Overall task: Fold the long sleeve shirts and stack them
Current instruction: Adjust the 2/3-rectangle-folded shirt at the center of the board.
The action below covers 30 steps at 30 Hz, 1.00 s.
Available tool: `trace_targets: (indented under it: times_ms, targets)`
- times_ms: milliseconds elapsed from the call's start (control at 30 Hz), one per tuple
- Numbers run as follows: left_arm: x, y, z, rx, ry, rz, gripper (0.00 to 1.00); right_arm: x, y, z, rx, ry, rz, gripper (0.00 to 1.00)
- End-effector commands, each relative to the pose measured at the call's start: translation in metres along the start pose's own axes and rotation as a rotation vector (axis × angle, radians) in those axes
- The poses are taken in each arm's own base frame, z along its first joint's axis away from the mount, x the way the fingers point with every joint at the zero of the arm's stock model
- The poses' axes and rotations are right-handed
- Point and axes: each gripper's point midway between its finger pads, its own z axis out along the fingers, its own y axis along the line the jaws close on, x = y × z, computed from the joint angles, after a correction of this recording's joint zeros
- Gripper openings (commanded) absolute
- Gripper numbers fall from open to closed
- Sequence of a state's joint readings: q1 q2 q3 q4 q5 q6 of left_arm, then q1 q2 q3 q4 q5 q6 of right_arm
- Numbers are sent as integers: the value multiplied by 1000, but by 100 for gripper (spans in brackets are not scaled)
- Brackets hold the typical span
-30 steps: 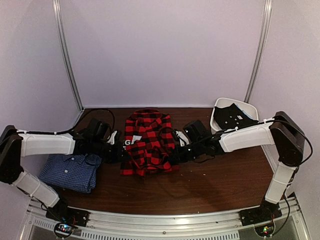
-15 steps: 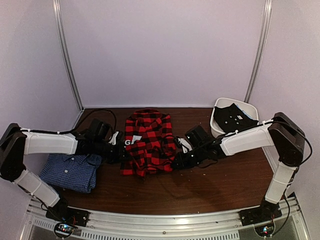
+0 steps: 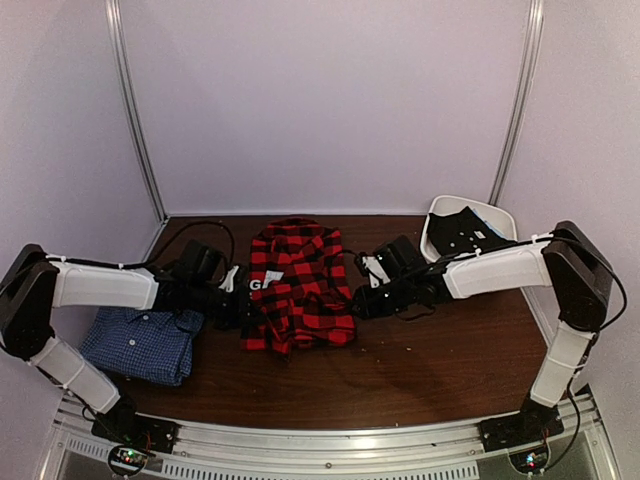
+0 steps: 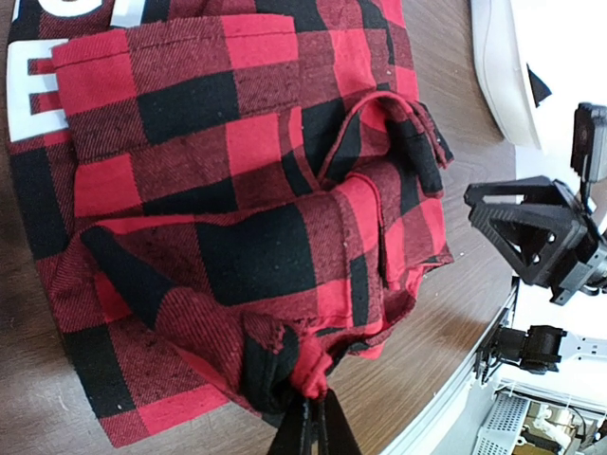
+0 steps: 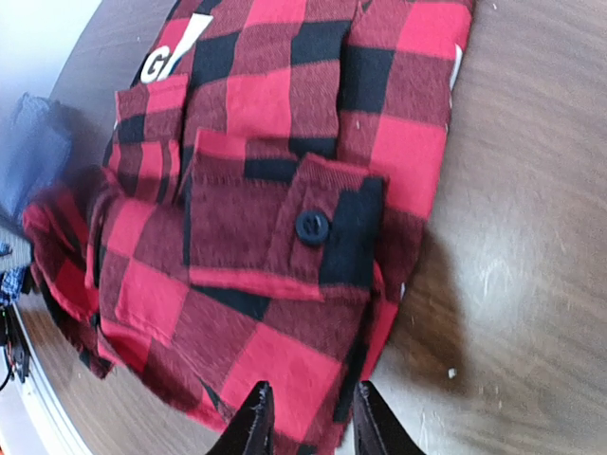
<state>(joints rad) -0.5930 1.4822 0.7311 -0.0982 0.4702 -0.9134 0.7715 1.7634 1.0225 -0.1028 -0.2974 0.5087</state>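
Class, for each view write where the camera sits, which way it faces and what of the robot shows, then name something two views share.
Top external: above and behind the robot, looking down on the table; left arm and right arm show, plaid shirt between them.
Left wrist: on the left arm, facing right across the plaid shirt; left gripper pinches its edge.
Right wrist: on the right arm, facing left over the shirt; right gripper shows, fingers apart.
Shared: both wrist views show the shirt's white lettering.

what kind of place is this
Probably a lab booth for robot trials: plain pale walls with metal poles, left arm and right arm bolted to an aluminium rail, and a wooden table holding a plaid flannel shirt.
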Motion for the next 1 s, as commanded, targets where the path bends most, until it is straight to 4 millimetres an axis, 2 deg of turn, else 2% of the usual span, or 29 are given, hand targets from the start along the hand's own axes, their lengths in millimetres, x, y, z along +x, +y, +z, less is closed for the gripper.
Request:
trace_targets:
  times_ms: [0, 367, 533, 600, 767, 867, 967]
  targets:
    - [-2, -6, 3, 34, -8, 13, 4, -16, -6, 13, 64, -27, -39, 29]
    - [-3, -5, 5, 34, -5, 12, 4, -11, -14, 29, 91, -7, -49, 28]
    - [-5, -7, 6, 36, -7, 14, 4, -34, -8, 42, 97, -30, -50, 30]
    - [-6, -9, 5, 41, -10, 16, 4, -51, -7, 42, 108, -56, -46, 33]
    - [-8, -12, 3, 45, -14, 21, 4, -93, -3, 32, 102, -136, -28, 50]
    - [-9, -13, 3, 46, -16, 21, 4, -102, 1, 25, 101, -141, -31, 53]
    - [-10, -14, 2, 47, -23, 23, 4, -97, 4, 13, 89, -138, -38, 54]
